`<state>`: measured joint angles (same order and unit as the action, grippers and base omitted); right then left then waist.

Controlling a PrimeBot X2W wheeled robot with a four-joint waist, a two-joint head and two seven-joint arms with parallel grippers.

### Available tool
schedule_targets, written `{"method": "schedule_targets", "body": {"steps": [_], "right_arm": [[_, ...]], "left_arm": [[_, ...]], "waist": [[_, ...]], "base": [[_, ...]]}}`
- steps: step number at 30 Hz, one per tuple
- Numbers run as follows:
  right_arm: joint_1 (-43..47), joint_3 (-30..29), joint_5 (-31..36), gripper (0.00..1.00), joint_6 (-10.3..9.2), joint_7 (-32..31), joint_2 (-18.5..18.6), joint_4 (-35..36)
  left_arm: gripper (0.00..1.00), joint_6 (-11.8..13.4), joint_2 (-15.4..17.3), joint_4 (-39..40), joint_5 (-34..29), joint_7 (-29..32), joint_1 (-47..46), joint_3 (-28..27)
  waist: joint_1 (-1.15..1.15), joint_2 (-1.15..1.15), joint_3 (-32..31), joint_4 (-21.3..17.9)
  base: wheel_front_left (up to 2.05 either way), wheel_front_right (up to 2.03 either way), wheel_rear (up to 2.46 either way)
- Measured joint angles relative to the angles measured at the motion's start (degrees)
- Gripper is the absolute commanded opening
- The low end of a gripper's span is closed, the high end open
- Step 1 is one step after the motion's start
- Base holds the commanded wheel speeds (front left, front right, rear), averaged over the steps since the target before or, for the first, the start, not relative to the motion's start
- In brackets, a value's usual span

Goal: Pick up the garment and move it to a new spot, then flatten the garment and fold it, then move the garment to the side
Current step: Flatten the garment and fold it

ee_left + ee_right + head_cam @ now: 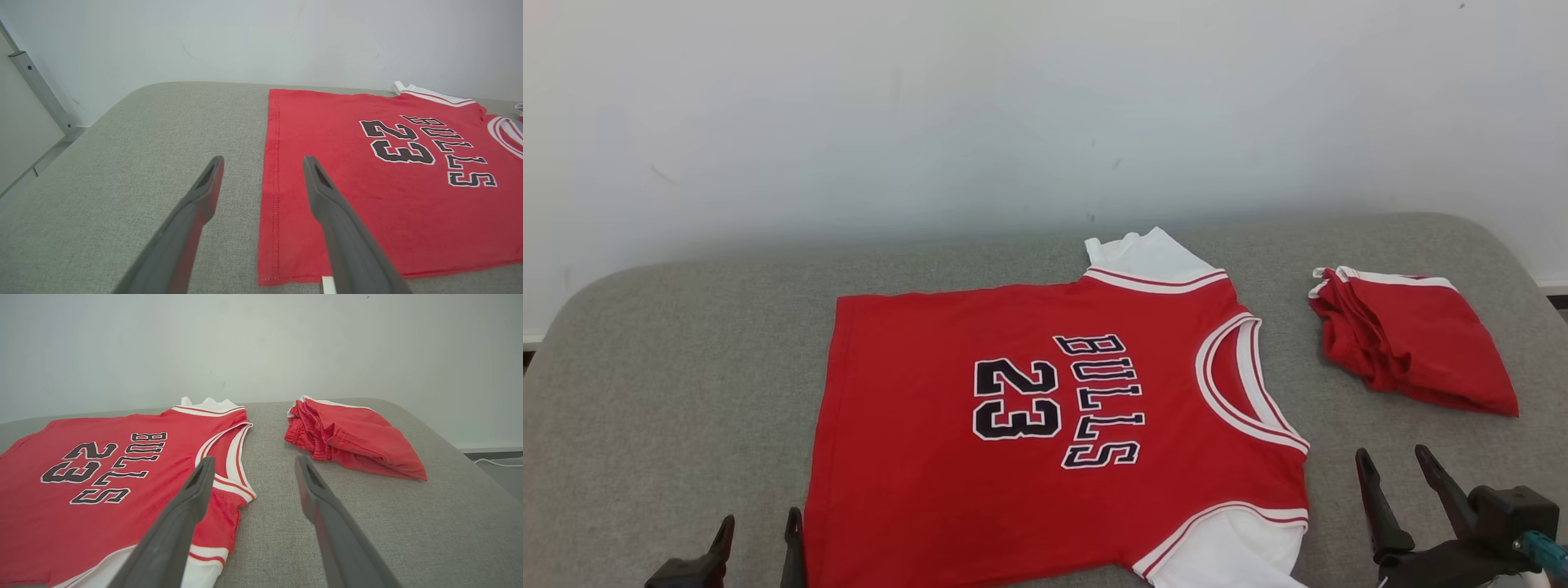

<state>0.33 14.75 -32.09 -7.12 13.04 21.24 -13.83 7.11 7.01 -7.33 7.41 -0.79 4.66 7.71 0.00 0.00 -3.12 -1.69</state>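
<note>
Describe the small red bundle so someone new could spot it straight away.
Find the grey padded table against the white wall. A red jersey lies spread flat on it; past its neckline, on the robot's right, sits the small red bundle. Unlike the jersey, it is folded in layers and carries no lettering.

- Jersey (pixel 915 490): red, with white sleeves, red-and-white striped trim and black "BULLS 23" lettering outlined in white.
- Folded shorts (pixel 1413 343): red, with white edging.
- Surface (pixel 670 392): grey woven fabric.
- Wall (pixel 1013 98): pale off-white.
</note>
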Motion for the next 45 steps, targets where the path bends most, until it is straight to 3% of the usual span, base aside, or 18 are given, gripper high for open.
{"method": "schedule_targets", "body": {"steps": [4,13,23,35,36,37,38,45], "right_arm": [[0.11,0.07,-0.01,1.0,0.0,-0.79,0.12,-0.08],[0.87,3.19,-2.21,1.0,1.19,-7.1,-0.36,-0.71],[1.8,7.58,-4.55,1.0,2.67,-18.12,-0.9,-1.79],[1.15,8.96,-5.23,1.0,2.58,-24.08,-1.75,-3.2],[0.98,9.0,-5.24,0.46,2.58,-24.52,-1.74,-3.26],[0.73,9.04,-5.26,0.33,2.57,-24.79,-1.74,-3.37],[0.48,9.03,-5.44,0.0,2.55,-25.16,-1.74,-3.45],[0.36,8.95,-6.19,0.0,2.53,-26.26,-1.81,-3.48]], "left_arm": [[1.0,-0.15,-0.12,0.36,0.67,0.83,-0.01,0.3],[1.0,-5.01,-1.23,-2.85,5.03,6.11,-0.01,2.56],[1.0,-6.12,-0.63,-9.44,5.86,12.18,-1.27,2.13],[1.0,-6.97,-1.66,-15.58,8.69,13.37,-6.22,1.74],[0.38,-7.16,-1.72,-16.06,9.01,13.36,-6.38,1.7],[0.0,-7.22,-1.79,-16.57,9.11,13.38,-6.46,1.77],[0.0,-7.71,-1.79,-17.18,9.14,13.46,-6.52,1.83],[0.0,-8.17,-1.82,-18.33,8.79,12.55,-7.78,2.19]], "waist": [[0.0,0.0,0.05,0.33],[0.0,0.0,1.12,1.28],[0.0,0.0,3.09,1.25],[0.0,0.0,5.08,2.12],[0.0,0.0,5.12,2.16],[0.0,0.0,5.13,2.17],[0.0,0.0,5.13,2.17],[0.0,0.0,4.74,2.35]], "base": [[0.0,0.0,0.0],[0.0,0.0,0.0],[0.0,0.0,0.0],[0.0,0.0,0.0],[0.0,0.0,0.0],[0.0,0.0,0.0],[0.0,0.0,0.0],[0.0,0.0,0.0]]}}
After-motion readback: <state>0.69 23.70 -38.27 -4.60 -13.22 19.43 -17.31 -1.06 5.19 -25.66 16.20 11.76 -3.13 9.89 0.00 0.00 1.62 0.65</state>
